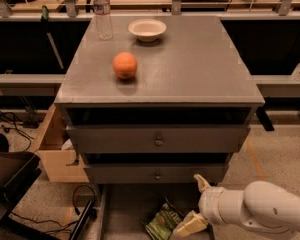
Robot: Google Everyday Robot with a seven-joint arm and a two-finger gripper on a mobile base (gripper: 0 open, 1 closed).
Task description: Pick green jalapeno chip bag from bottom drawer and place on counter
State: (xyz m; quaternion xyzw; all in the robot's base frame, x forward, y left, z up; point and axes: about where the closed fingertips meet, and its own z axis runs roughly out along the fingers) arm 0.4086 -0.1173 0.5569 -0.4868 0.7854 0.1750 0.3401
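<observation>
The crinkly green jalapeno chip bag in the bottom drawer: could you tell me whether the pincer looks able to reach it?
Probably yes: the white pincer hangs open just beside the green chip bag in the grey bottom drawer, nothing between them.

tool (193, 204) just right of chip bag (163, 220) in bottom drawer (124, 209)

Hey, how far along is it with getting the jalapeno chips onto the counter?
Done: the bottom drawer is open. In hand: the open gripper sits beside the green jalapeno chip bag lying in it, not gripping. Left: grasp, lift, place on the counter.
</observation>
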